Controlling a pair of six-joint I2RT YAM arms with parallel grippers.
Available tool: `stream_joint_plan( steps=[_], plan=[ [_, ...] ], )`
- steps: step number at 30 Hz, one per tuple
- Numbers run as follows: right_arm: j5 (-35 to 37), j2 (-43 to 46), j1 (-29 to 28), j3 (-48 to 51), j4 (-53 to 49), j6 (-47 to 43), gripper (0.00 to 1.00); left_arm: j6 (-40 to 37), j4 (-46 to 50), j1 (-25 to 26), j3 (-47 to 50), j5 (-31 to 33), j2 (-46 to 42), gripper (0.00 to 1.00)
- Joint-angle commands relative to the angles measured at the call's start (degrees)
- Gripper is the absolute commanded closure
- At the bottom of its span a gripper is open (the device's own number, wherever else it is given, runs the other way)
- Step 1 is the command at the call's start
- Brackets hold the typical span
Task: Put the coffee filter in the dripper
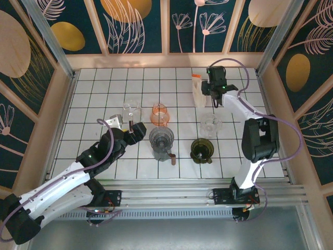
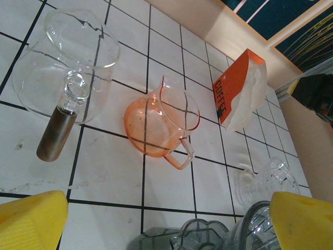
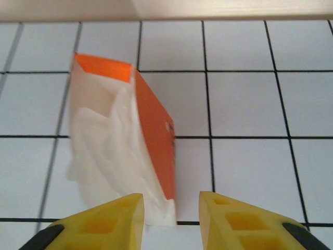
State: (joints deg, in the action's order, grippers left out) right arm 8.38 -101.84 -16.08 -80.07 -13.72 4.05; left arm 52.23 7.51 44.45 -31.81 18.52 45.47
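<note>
Drippers number three: a clear ribbed glass dripper (image 1: pixel 210 125), a smoke-grey dripper (image 1: pixel 161 139) and a dark green dripper (image 1: pixel 202 150). Beside them stand one orange glass pitcher (image 1: pixel 160 114) and one clear glass carafe (image 1: pixel 131 110) with a brown handle. One orange-and-white pack of white paper coffee filters (image 3: pixel 125 140) stands near the back wall, its sheets too blurred to count. The right gripper (image 3: pixel 171 221) is narrowly parted at the pack's lower corner; contact is unclear. The left gripper (image 2: pixel 166 224) is spread wide, with the smoke-grey dripper cut off at the frame edge.

A white tiled table (image 1: pixel 93 104) with black grid lines lies under the right claw (image 3: pixel 171 203); beyond it a beige ledge (image 3: pixel 156 9), then dark floral walls (image 1: pixel 135 26).
</note>
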Motion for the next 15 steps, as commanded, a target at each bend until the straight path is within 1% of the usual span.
stream_joint_plan(
  steps=[1,5,10,15],
  plan=[
    [-3.93,0.94,-1.68,0.37,1.81,4.22,0.70,0.43,-0.39,0.20,0.12,0.32,-0.74,0.01],
    [-5.30,-2.20,-2.49,-2.89,-0.16,5.29,0.76,0.33,-0.31,0.15,0.32,0.24,-0.56,0.01],
    [-4.34,-4.11,-3.94,-4.28,1.09,8.11,0.77,0.33,-0.30,0.20,0.50,0.56,-0.52,0.01],
    [-3.35,-6.61,-4.39,-5.41,-0.65,8.10,0.79,0.15,-0.26,0.15,0.65,0.72,-0.56,0.01]
  ],
)
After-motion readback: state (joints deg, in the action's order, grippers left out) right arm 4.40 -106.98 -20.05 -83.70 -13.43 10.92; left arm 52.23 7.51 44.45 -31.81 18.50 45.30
